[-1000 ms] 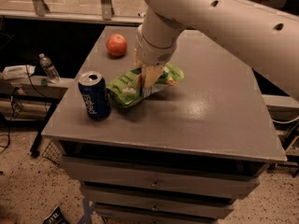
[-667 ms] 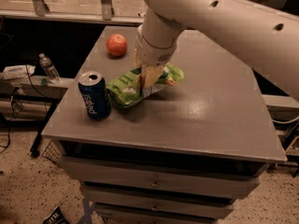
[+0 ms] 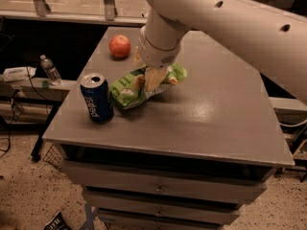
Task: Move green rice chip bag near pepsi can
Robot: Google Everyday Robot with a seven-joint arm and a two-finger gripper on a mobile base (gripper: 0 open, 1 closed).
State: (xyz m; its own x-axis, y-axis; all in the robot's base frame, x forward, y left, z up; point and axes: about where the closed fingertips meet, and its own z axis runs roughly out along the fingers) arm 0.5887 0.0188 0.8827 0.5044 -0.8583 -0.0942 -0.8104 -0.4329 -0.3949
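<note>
Table [image 3: 225, 128] with arm [image 3: 230, 18] reaching down from the upper right. The gripper [image 3: 147, 83] is seen over the middle of the bag [image 3: 125, 91], its fingers [image 3: 154, 78] opening over the crinkled green foil. The bag is laid slantwise on the tabletop, its left end just beside the can [image 3: 97, 98]; whether the two touch cannot be told. The can is stood upright near the table's front left corner. An apple [image 3: 120, 46] is placed behind, well apart from both. A bottle [image 3: 50, 70] is seen off the table, at the left.
</note>
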